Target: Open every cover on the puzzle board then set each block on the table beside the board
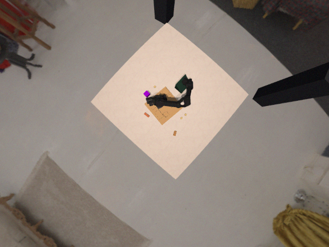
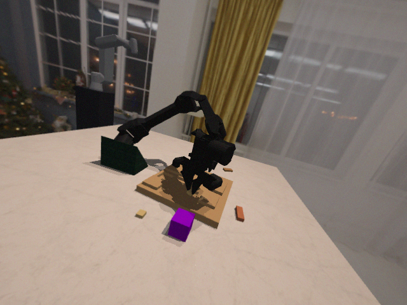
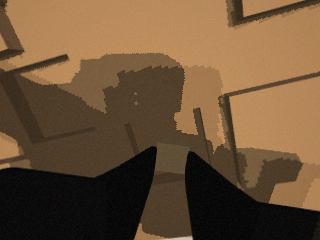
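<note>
Tan block (image 3: pixel 171 159), low centre of the wrist view, sits pinched between the nearly closed tool (image 3: pixel 171 165) over the board (image 2: pixel 215 215). Best lift straight up, clearing the well, before swinging toward bare surface (image 2: pixel 82 256).

One puzzle board (image 2: pixel 217 210) lies near the middle of the desk (image 2: pixel 65 262), and one dark green wedge-shaped base (image 2: pixel 121 159) stands just beyond it toward the far edge, carrying the one arm. Loose on the desk around the board are one purple cube (image 2: pixel 180 223), two orange blocks (image 2: pixel 240 213) (image 1: pixel 174 133) and three small tan blocks (image 2: pixel 140 213) (image 1: pixel 181 117) (image 1: pixel 185 114). Two black fingers show in the wrist view, with one small tan block (image 3: pixel 171 159) between them.
</note>
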`<control>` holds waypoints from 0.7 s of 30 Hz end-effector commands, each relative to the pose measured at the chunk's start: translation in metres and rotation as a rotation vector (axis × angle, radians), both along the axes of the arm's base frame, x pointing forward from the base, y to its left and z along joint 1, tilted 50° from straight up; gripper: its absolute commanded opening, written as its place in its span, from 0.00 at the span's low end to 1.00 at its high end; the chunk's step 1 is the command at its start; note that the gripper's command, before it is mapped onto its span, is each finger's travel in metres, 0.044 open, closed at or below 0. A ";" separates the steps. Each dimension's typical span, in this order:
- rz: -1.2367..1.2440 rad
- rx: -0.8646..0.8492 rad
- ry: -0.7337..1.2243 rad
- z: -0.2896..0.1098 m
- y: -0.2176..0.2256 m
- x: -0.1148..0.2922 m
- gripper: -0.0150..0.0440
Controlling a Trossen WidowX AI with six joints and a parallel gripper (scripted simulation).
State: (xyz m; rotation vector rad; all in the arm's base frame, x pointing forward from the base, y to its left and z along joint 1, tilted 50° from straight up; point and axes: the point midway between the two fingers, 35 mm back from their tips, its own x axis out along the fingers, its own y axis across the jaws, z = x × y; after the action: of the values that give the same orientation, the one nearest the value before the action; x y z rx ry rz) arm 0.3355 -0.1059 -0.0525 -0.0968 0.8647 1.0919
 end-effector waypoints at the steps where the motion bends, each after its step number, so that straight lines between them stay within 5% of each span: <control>1: 0.004 -0.005 -0.001 0.004 -0.005 -0.001 0.39; 21: 0.002 -0.003 0.000 0.021 -0.024 -0.007 0.39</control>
State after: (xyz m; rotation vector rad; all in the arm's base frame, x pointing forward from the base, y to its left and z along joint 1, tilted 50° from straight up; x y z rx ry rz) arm 0.3297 -0.1256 -0.0348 -0.0936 0.8651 1.0909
